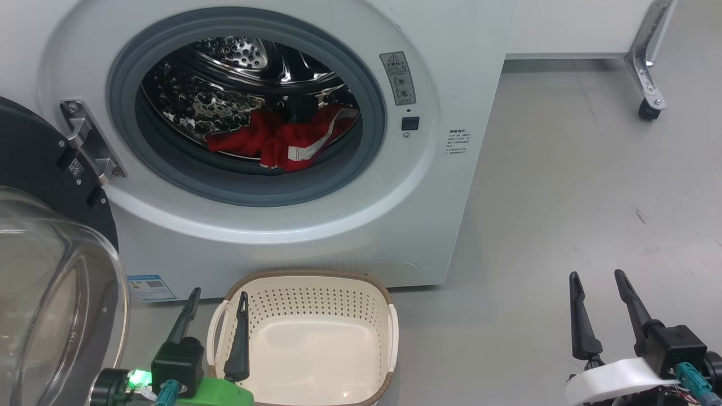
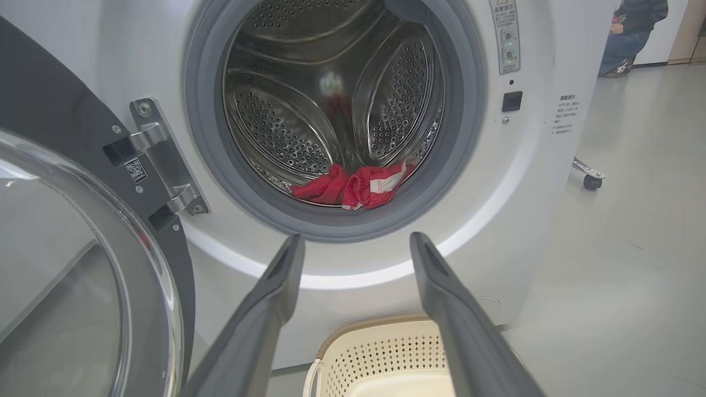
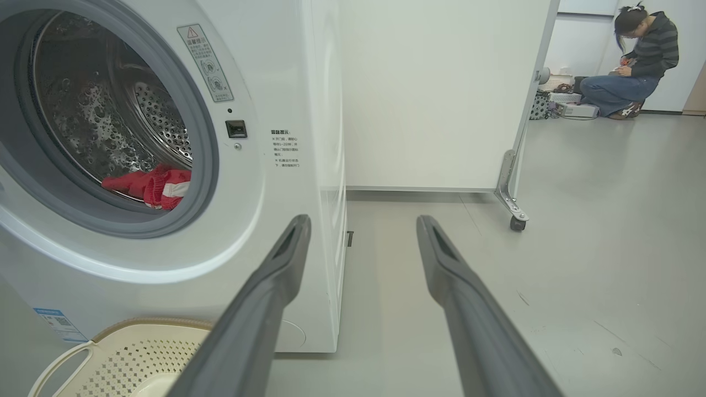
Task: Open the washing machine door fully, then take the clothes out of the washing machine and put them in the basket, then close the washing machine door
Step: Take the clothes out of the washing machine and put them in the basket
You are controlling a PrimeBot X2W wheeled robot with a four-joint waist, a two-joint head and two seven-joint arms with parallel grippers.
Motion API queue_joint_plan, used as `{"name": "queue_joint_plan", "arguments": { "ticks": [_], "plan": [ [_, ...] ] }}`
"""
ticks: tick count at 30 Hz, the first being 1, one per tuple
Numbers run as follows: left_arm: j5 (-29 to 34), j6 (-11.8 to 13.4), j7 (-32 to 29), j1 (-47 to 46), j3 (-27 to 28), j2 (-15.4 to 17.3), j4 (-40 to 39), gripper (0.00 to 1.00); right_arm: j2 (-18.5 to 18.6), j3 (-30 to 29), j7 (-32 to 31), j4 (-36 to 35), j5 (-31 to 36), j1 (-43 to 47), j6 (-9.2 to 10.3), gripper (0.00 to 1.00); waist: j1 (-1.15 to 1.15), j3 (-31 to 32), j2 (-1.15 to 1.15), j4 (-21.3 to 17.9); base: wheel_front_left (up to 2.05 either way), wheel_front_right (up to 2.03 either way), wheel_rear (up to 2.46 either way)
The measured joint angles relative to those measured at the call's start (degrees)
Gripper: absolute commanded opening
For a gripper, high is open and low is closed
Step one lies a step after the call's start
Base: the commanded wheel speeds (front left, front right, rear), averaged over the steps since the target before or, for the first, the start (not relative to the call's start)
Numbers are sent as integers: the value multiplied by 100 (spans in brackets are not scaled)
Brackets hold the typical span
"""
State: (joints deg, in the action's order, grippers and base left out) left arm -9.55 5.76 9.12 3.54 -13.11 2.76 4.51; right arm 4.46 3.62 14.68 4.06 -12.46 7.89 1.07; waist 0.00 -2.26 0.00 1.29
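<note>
Our left end effector [image 1: 219, 293] hovers with its two fingers spread wide and empty, low over the left rim of the basket [image 1: 316, 276], pointing toward the washing machine [image 1: 462, 84]. In its own wrist view the round opening sits straight ahead between the fingers, which we read as a line-up for a reach into the drum [image 1: 231, 62]. Our right end effector [image 1: 597, 274] is likewise spread and holds nothing. It sits well off to the right over the floor [image 1: 564, 186], where it blocks neither the opening nor the basket. The washing machine door [image 1: 56, 270] stands swung out to the left on its hinge [image 1: 90, 144], so we judge the first step done and the grey-ringed opening unobstructed. The clothes [image 1: 282, 144], a red heap with white trim, lie at the bottom of the drum just behind the rubber lip, within easy reach. The basket sits on the floor right at the machine's front, under the opening; we cannot tell whether it touches. Placed there, a lifted garment need only come back and down. The basket holds nothing yet.
</note>
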Motion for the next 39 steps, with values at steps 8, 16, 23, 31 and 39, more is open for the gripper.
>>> {"name": "queue_joint_plan", "arguments": {
  "ticks": [8,16,23,31,39],
  "plan": [
    [0,1,-5,0,-3,0,35,100,0,1,0,0,0,-1,-19,100,0,-31,0,-19,0,0,0],
    [-2,0,-33,-18,-15,0,47,100,8,11,0,-36,0,-6,-49,100,0,-150,0,-57,0,0,0],
    [-199,-135,-235,-259,-88,-2,241,100,67,29,-1,-137,1,-57,-100,100,0,-397,0,-114,0,0,0],
    [-314,-263,-753,-682,-159,-5,795,100,111,87,-1,-199,1,-273,-170,100,0,-737,0,-221,0,0,0],
    [-564,-513,-1317,-1412,-213,-12,1328,100,104,145,-1,-224,0,-511,-255,100,0,-1118,0,-483,0,0,0]
  ]
}}
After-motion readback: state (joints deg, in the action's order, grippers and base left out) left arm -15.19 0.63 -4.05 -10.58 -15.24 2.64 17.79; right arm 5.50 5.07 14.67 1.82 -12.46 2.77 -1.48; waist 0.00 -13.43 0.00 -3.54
